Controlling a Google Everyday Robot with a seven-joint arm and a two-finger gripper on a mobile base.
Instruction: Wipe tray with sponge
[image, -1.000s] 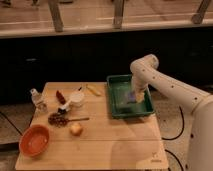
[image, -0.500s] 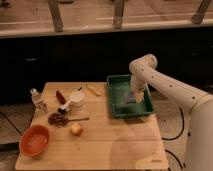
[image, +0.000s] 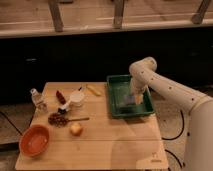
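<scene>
The large green tray (image: 116, 95) sits on the right side of the wooden table. My gripper (image: 134, 99) reaches down into the tray near its right wall. A small blue-grey sponge (image: 128, 102) is held in the gripper over the tray. The white arm comes in from the right and bends down over the tray.
On the left of the table (image: 105, 140) are an orange bowl (image: 34, 141), a small bottle (image: 36, 99), a white brush with a dark handle (image: 71, 100), a red item (image: 60, 96), a yellow item (image: 93, 90), a dark cluster (image: 57, 119) and a round fruit (image: 76, 129).
The gripper has moved down slightly inside the tray, near its right side, with the sponge held in it.
</scene>
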